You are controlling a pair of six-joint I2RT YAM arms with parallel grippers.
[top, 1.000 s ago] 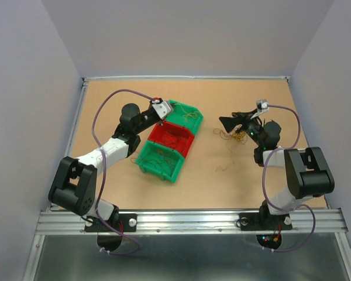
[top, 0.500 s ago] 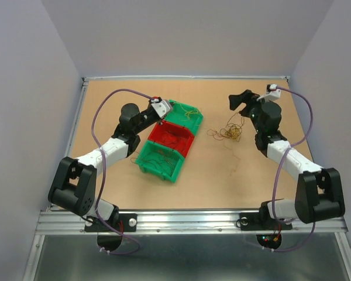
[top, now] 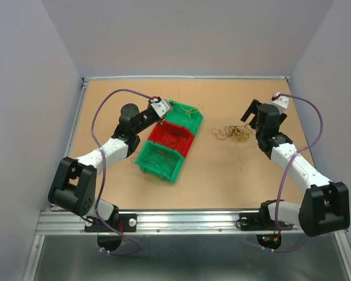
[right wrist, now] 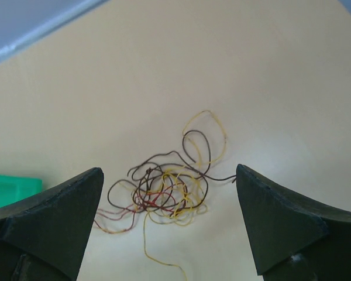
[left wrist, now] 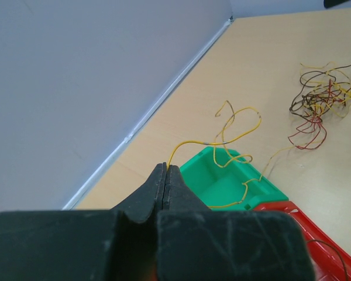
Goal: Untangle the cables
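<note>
The left end effector (left wrist: 165, 170) is pinching a yellow cable (left wrist: 240, 126) over the green bin (left wrist: 216, 187), lower centre. The right end effector (right wrist: 169, 171) is hanging wide above the cable clump (right wrist: 164, 193) mid-frame, perhaps risking closing on several strands.

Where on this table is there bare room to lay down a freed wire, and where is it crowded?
Bare: the near strip of table between the bins and the right arm, and the far strip behind the wire clump. Crowded: around the clump beside the right end effector, and the bins, where the left end effector pinches a yellow wire.
</note>
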